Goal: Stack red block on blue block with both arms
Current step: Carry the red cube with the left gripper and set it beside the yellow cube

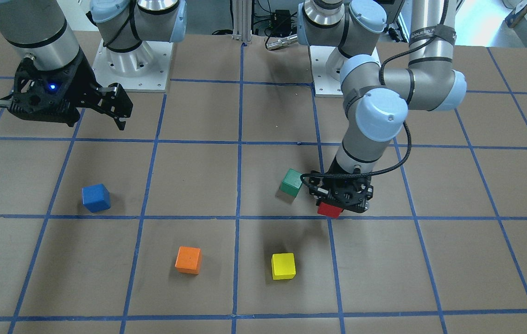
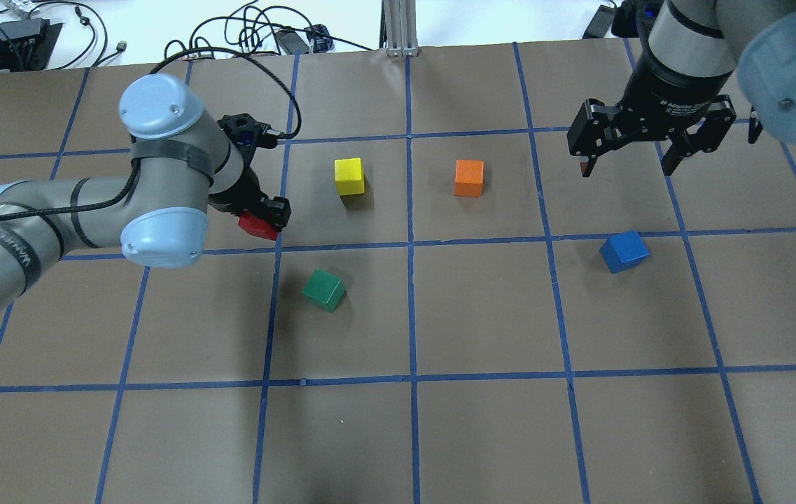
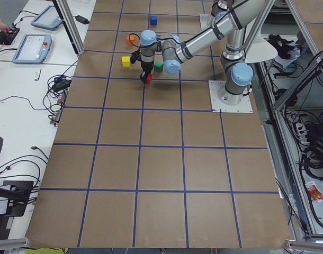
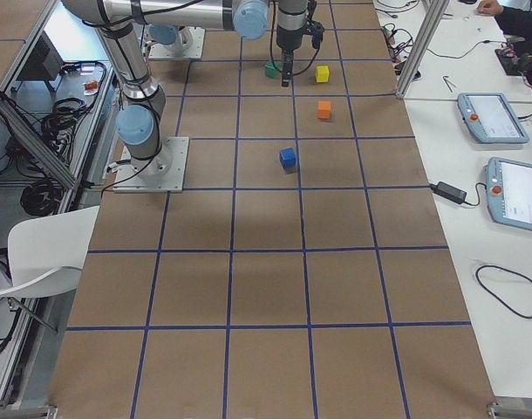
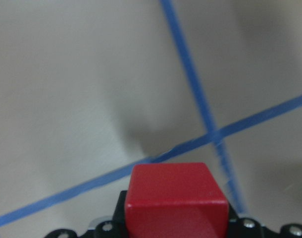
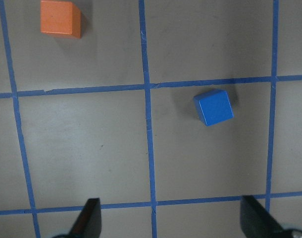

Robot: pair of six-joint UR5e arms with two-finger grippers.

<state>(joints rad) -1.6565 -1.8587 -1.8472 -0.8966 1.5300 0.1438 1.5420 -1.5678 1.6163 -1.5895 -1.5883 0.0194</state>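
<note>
My left gripper (image 1: 337, 206) (image 2: 263, 218) is shut on the red block (image 1: 329, 210) (image 2: 257, 225), holding it well above the table over a blue tape crossing. The red block fills the bottom of the left wrist view (image 5: 175, 201). The blue block (image 1: 96, 197) (image 2: 624, 250) sits alone on the table on the robot's right side, also in the right wrist view (image 6: 213, 106). My right gripper (image 2: 629, 164) (image 1: 117, 109) is open and empty, raised well above the table beyond the blue block. Its fingertips (image 6: 89, 218) show wide apart.
A green cube (image 1: 291, 183) (image 2: 323, 290) lies tilted close beside the left gripper. A yellow cube (image 1: 283, 266) (image 2: 349, 176) and an orange cube (image 1: 188, 260) (image 2: 469, 178) (image 6: 59, 18) sit farther from the robot. Blue tape lines grid the brown table (image 2: 482, 315).
</note>
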